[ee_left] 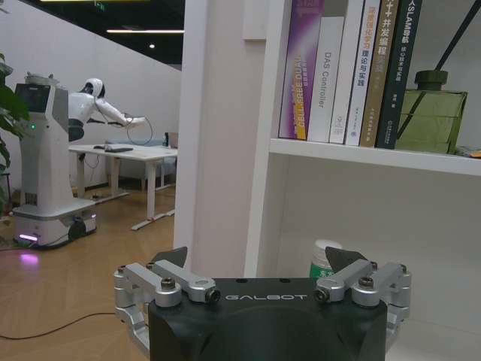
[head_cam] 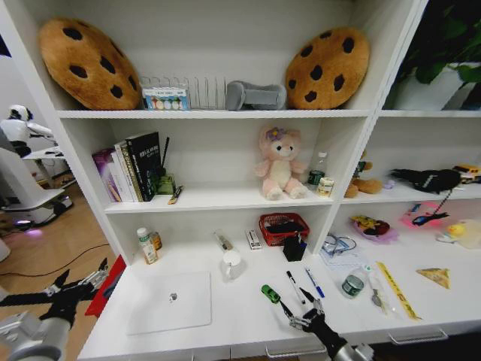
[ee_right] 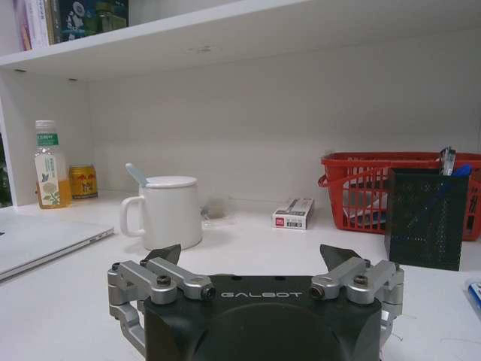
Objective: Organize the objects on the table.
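On the white table (head_cam: 240, 320) lie a silver laptop (head_cam: 169, 301), a tiny green toy car (head_cam: 270, 293), a black pen (head_cam: 294, 286), a blue pen (head_cam: 315, 283), a green-labelled jar (head_cam: 352, 285), a yellow ruler (head_cam: 397, 289) and a yellow triangle (head_cam: 436, 277). My right gripper (head_cam: 294, 300) hovers open and empty near the front edge, just in front of the car and the pens. In its wrist view the right gripper (ee_right: 252, 256) faces a white mug (ee_right: 167, 210) and the laptop's edge (ee_right: 45, 241). My left gripper (head_cam: 83, 272) hangs open off the table's left end; its wrist view shows the left gripper (ee_left: 257, 259) open.
A red basket (ee_right: 391, 188), a black mesh pen holder (ee_right: 425, 218), a small box (ee_right: 293, 213), a bottle (ee_right: 47, 177) and a can (ee_right: 83, 182) stand along the back. Shelves above hold books (ee_left: 338, 75), a plush toy (head_cam: 279, 162) and cookie cushions (head_cam: 86, 64).
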### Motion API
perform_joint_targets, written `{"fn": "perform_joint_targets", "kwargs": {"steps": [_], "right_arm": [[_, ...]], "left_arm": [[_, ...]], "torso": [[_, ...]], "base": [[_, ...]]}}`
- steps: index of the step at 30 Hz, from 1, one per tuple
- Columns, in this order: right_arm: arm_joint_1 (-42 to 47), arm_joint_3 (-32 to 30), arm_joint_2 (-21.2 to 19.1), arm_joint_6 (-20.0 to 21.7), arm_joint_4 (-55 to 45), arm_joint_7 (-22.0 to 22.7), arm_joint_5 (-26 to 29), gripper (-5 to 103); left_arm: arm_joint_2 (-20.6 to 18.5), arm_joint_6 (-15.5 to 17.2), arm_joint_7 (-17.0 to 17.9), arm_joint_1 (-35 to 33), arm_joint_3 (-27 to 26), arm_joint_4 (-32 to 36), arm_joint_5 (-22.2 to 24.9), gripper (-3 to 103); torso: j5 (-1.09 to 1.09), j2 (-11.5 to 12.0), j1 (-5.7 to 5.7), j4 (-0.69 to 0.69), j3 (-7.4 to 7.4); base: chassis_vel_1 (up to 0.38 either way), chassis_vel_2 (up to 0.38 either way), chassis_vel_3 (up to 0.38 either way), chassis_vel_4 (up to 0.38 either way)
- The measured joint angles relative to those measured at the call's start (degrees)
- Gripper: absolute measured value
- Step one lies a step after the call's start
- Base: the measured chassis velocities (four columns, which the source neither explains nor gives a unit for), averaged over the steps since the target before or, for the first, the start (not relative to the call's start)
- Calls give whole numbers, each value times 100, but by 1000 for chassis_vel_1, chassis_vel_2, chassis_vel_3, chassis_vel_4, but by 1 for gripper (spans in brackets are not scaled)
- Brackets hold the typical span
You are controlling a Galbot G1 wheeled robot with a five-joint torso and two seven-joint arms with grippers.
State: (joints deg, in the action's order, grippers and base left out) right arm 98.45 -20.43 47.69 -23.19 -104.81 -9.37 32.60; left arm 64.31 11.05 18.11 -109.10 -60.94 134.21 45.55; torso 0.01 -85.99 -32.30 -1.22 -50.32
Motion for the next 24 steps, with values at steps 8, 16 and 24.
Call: {"fn": "perform_joint_targets", "kwargs": {"steps": [8, 16, 24], "right_arm": [[-586, 637, -336, 279, 199, 221, 100, 100], [-1056, 1137, -457, 492, 378, 445, 127, 100], [-1506, 1632, -595, 721, 468, 552, 383, 100]], "left_arm": [[117, 14, 75, -9, 208, 107, -161, 100], [137, 37, 151, -7, 216, 234, -104, 100], [143, 38, 183, -2, 193, 251, -38, 100]], "torso": [[-1, 0, 0, -1, 0], [0, 0, 0, -2, 0], [-1, 0, 0, -1, 0]], "base": [[0, 0, 0, 0], [0, 0, 0, 0], [0, 0, 0, 0]]}}
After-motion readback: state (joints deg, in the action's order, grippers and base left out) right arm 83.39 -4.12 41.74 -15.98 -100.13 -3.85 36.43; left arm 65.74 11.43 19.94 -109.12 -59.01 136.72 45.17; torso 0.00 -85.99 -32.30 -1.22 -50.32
